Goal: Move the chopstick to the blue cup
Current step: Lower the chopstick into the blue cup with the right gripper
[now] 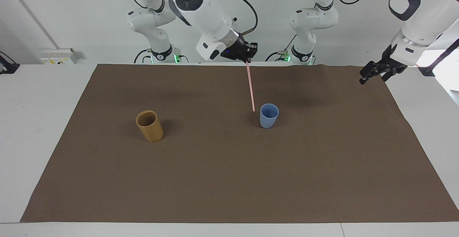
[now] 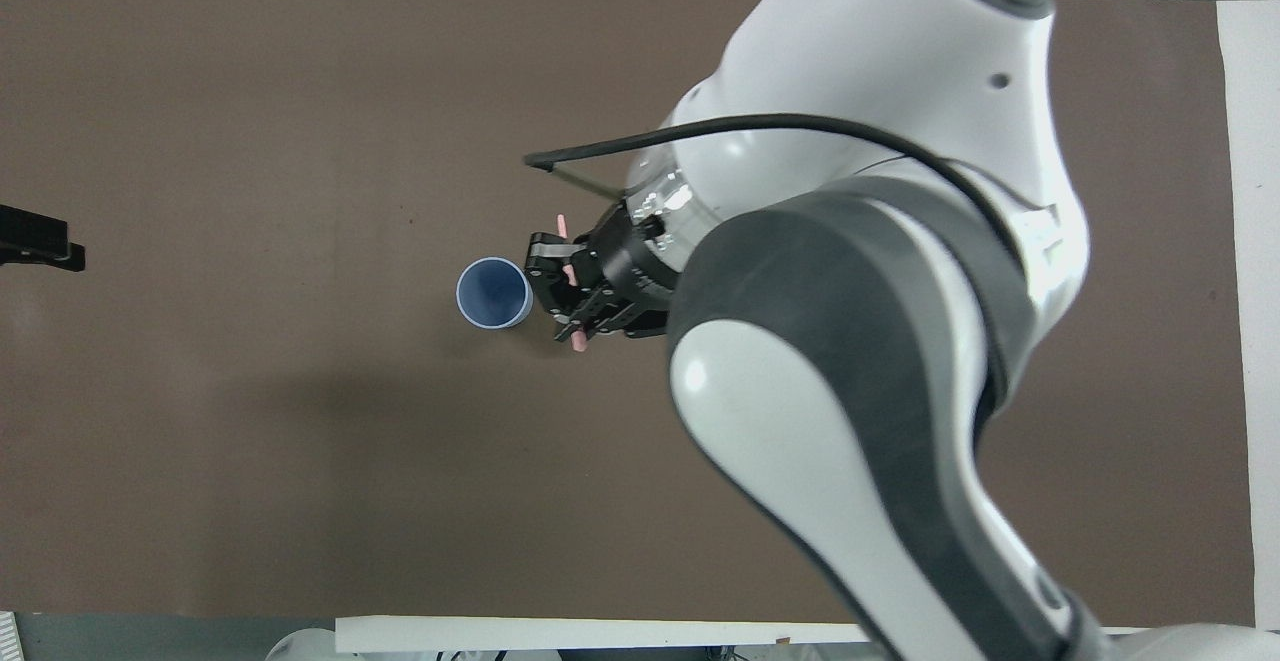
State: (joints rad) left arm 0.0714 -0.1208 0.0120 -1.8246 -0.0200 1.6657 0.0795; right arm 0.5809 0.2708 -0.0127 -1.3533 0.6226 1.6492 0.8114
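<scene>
Right claw: one chopstick; two cups, blue cup, tan cup.

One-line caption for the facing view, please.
Right gripper holds thin pale pink chopstick beside small light blue cup; left gripper waits open.

You are looking at a white table carrying a brown mat, the blue cup standing upright mid-mat, a tan cup sitting well apart toward the right arm's end.
</scene>
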